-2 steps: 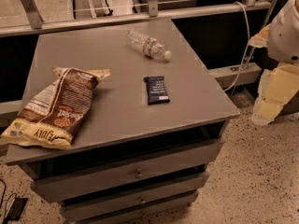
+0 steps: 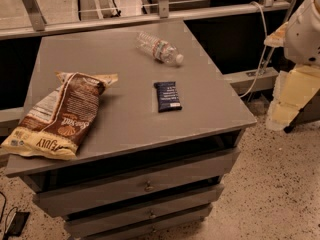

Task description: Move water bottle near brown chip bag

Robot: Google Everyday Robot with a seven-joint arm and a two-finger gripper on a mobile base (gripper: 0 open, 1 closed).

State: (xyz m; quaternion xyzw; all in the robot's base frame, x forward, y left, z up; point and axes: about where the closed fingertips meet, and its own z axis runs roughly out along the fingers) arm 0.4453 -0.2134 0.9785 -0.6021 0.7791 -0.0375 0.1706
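Nothing is done yet: the clear ribbed plastic water bottle (image 2: 159,49) lies far right, well apart from the crinkled brown chip bag (image 2: 60,116) near left. My gripper is partly in view at the right, open.

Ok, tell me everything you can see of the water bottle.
The water bottle is small, clear ribbed plastic, white cap on, pale label with red and green marks. It lies on its side on the far part of the grey table, cap toward the near right, touching nothing else. The end effector sits beyond the table's right edge.

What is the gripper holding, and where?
Nothing visible: the water bottle lies untouched on the table; the gripper is open, partly in view at right.
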